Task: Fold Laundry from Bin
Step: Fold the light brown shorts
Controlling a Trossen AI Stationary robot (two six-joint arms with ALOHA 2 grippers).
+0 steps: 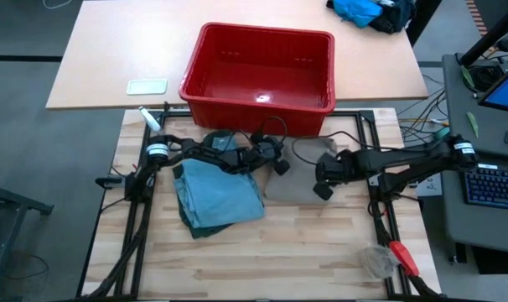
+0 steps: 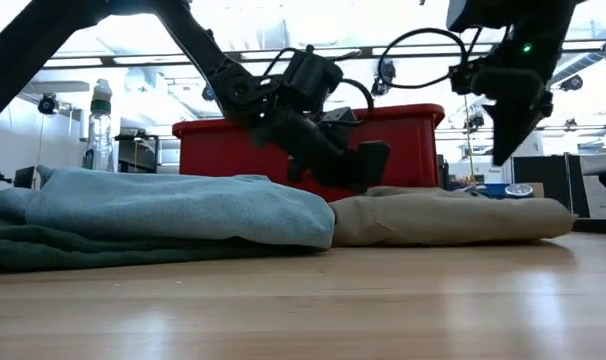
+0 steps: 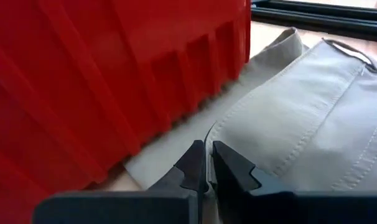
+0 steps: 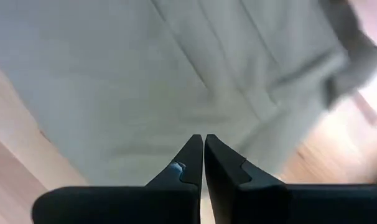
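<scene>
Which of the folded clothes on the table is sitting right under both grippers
The khaki-taupe piece, lying alone beside the stack. The light blue denim trousers rest on the dark green shorts, off to the side.

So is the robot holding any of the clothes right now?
Yes. The left gripper is shut on the khaki piece's edge near the red bin; the right gripper, shut with nothing in it, hangs above that piece.

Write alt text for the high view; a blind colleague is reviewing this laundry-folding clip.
Seen from above, two dark robot arms reach over a wooden table, the shut left claw and shut right claw at opposite sides of a flat khaki-taupe garment. Left of it lies a folded light blue garment on dark green fabric. Behind stands an empty bright red rectangular plastic bin.
</scene>
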